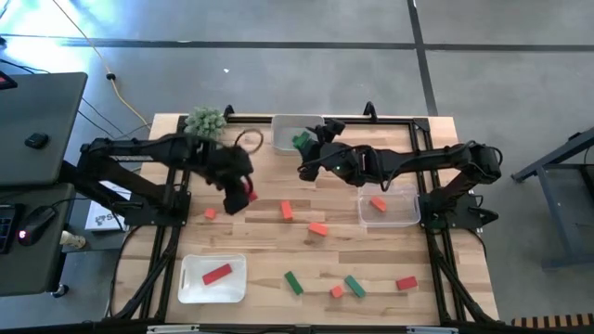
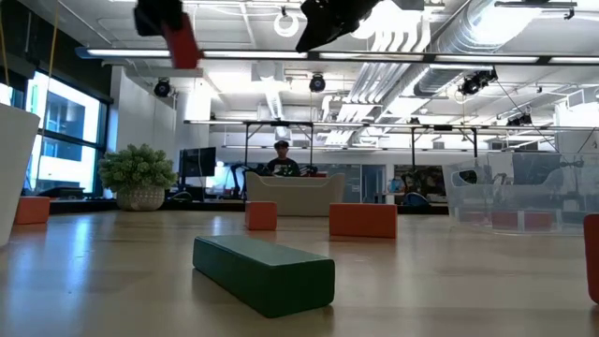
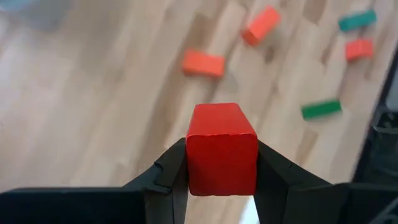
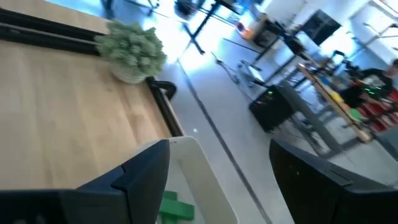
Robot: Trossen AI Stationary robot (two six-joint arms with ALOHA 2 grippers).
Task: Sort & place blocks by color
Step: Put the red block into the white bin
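Nearest the low camera, a green block (image 2: 265, 272) lies on the table (image 1: 269, 250), with two orange blocks (image 2: 362, 220) behind it. Above them the left gripper (image 3: 221, 165) hangs over open wood, its fingers pinching a red block (image 3: 221, 148); the block's end face and a long side show from the wrist. At the far edge the right gripper (image 1: 303, 147) hovers over a white tray (image 1: 283, 123), fingers spread wide around nothing. Green blocks (image 4: 175, 207) inside are mostly cut off. A plant ball (image 1: 205, 122) stands beside the tray.
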